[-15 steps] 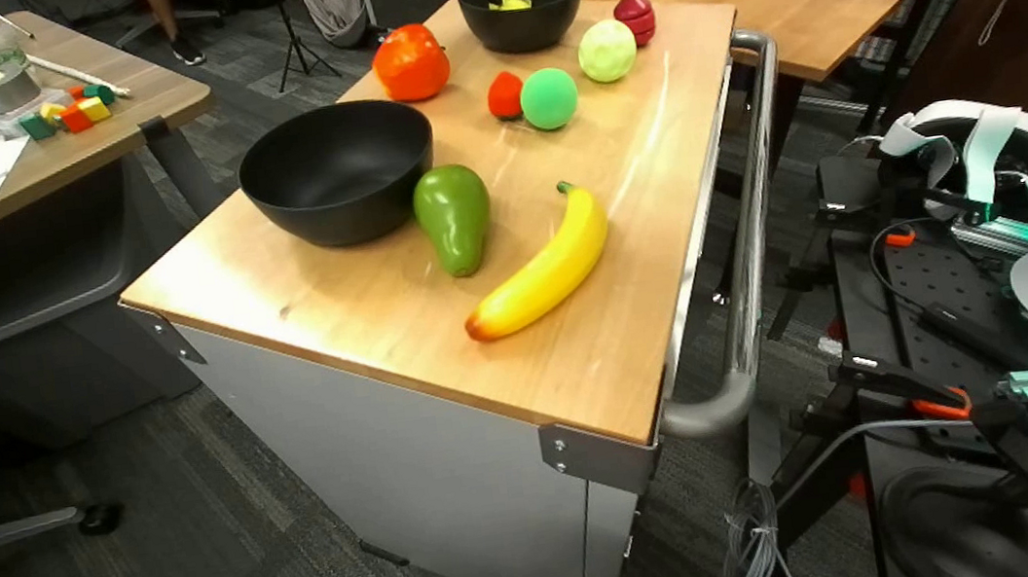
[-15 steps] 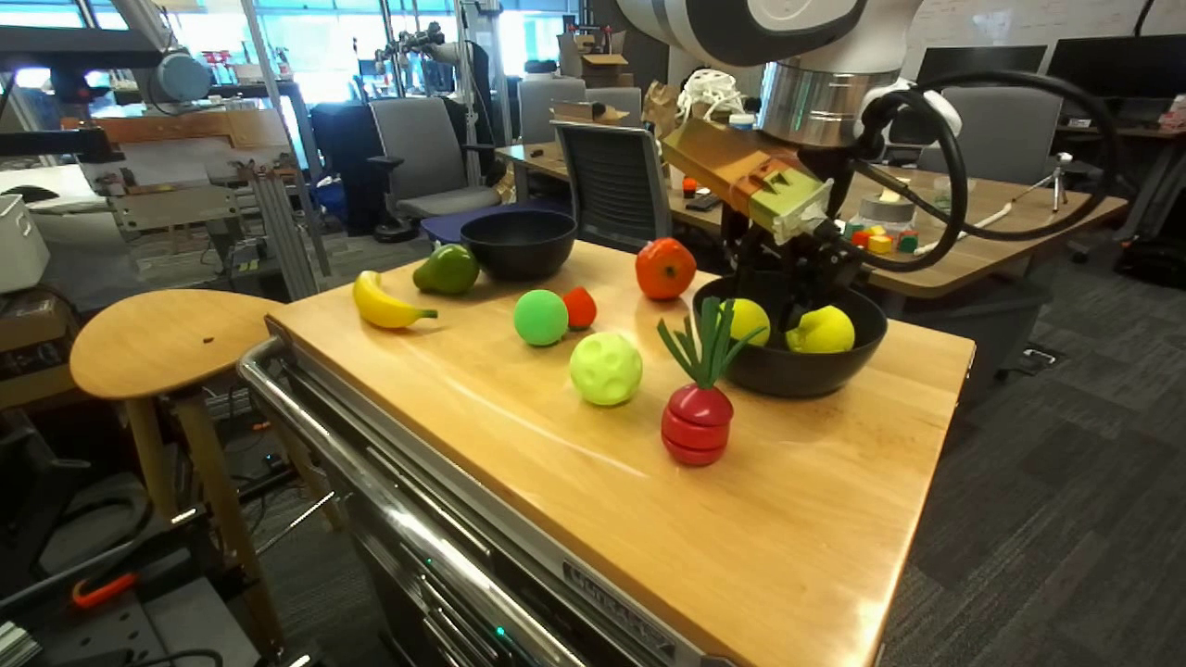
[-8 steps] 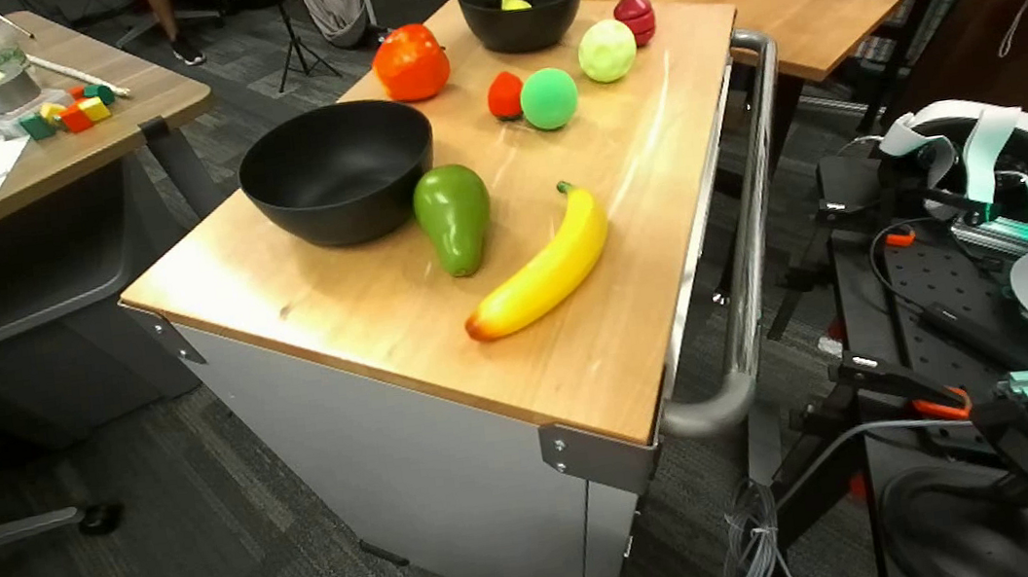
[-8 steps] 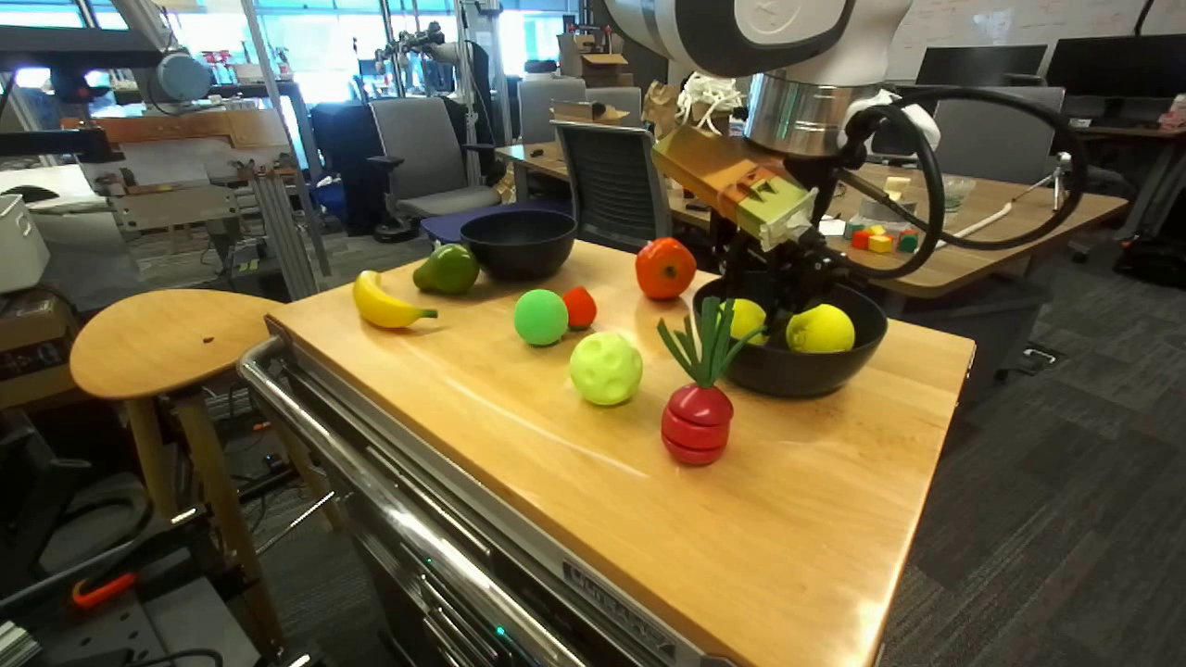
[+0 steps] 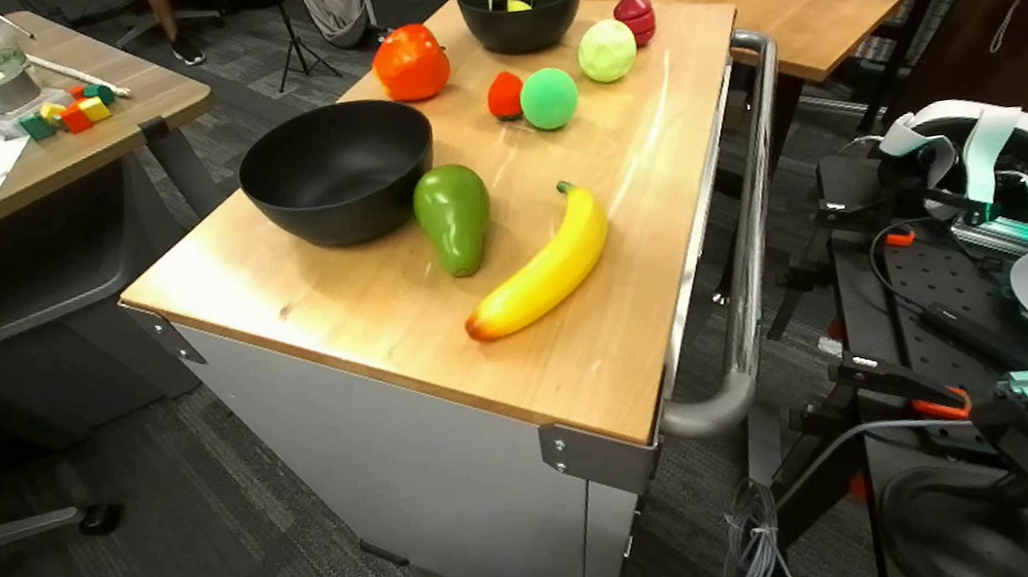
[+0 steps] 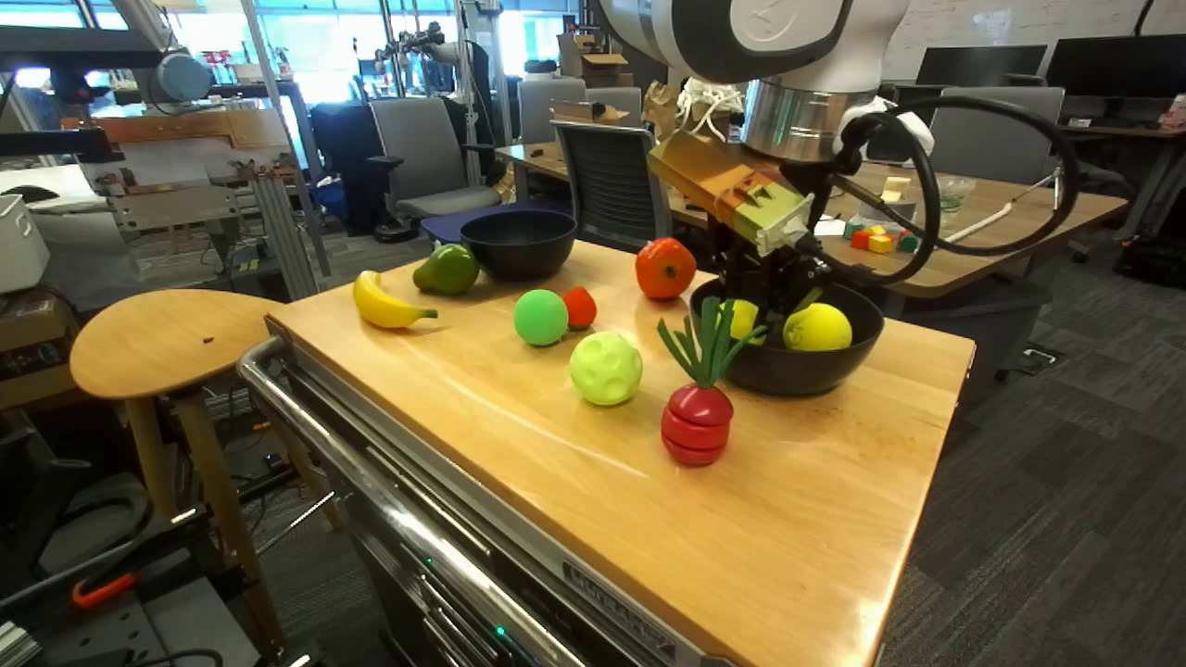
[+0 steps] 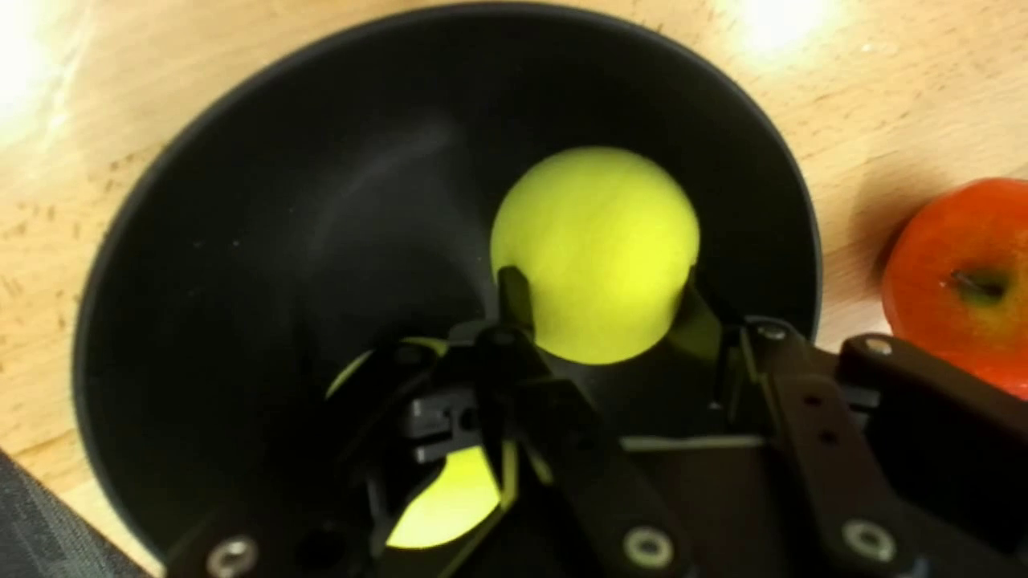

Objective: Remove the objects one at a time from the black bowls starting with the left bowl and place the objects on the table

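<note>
In the wrist view, the yellow ball (image 7: 594, 213) sits in the black bowl (image 7: 241, 185), right between the tips of the claw (image 7: 604, 282). It looks round, so there is no long side to line up with. The fingers are apart, one on each side, and they seem to touch the ball. I can't tell if they squeeze it. In this view the tips reach it a bit below its middle, so it might pop out. A second yellow thing (image 7: 450, 498) is in there too, partly hidden behind the claw. I think the next move is to pinch, then lift over the rim without bumping that one. A red tomato (image 7: 976, 277) sits outside, near the bowl, on the smooth wood table (image 7: 48, 345).

In an exterior view, the claw points down into the bowl under the big robot arm (image 6: 774, 37). A red radish (image 6: 697, 426) with green leaves stands just beside the bowl, and a pale green ball (image 6: 606, 369) is near.

In an exterior view, the other black bowl (image 5: 339, 178) is well apart from the claw, with a yellow banana (image 5: 551, 269) near it. A shiny rail (image 5: 747, 230) runs along one side, and grey carpet (image 5: 180, 525) is below.
</note>
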You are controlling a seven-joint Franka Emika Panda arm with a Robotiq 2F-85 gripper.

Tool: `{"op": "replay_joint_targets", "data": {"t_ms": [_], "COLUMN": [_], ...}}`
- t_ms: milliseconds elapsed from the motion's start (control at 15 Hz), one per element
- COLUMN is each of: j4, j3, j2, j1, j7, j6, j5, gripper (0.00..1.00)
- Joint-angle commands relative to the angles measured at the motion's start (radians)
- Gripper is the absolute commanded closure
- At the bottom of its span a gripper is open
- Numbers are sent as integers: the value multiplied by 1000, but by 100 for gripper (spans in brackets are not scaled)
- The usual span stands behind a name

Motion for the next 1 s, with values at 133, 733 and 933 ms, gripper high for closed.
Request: {"op": "replay_joint_targets", "data": {"t_ms": [133, 733, 933], "j4": [34, -16, -91], "j3": [1, -1, -3], "j2": [-2, -261, -355], "j1": [-12, -9, 5], "j7": [9, -137, -263], "j6": [-44, -324, -362], "j5": [6, 15, 50], "gripper": [85, 87, 87]}}
